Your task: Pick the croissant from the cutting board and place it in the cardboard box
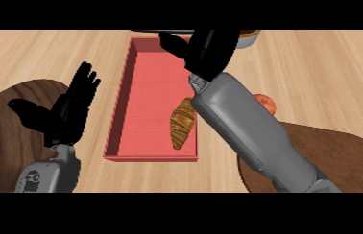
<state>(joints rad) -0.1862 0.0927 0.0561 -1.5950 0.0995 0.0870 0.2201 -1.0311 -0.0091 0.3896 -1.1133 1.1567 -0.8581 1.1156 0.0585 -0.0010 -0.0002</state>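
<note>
the croissant [182,123] already lies inside the red cardboard box [135,84] mid-tabletop. the right robot hand [208,51], released, hovers over the box's far end; the left robot hand [67,106] rests open. next, probably retreat.

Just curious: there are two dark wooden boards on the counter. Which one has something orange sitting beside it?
The board at the view's right, under the right forearm: a round orange thing shows at its upper edge. The left board shows nothing orange.

My right robot hand [207,48] is black on a grey forearm, as is my left robot hand [71,106]. The croissant [182,122] is golden brown with darker stripes, the box [145,77] salmon red, the counter [56,51] pale wood grain.
</note>
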